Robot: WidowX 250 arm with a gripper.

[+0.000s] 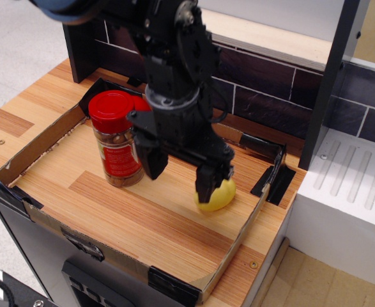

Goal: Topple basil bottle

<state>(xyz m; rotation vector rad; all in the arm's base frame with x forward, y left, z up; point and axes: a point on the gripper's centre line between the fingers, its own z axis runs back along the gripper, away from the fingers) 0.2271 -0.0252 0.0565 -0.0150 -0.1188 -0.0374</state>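
The basil bottle (116, 139) stands upright at the left of the wooden tray. It is a clear jar with a wide red lid, a red label and brownish contents. My black gripper (180, 176) hangs just to its right, open and empty. Its left finger (154, 162) is close beside the jar, at the height of the label; I cannot tell if it touches. Its right finger (206, 184) is in front of the yellow egg-shaped object (216, 195) and hides part of it.
The cardboard-walled wooden tray (43, 144) has low walls with black corner clips. A dark tiled back wall (270, 96) and a dark post (328, 83) stand behind. A white ribbed surface (353, 173) lies to the right.
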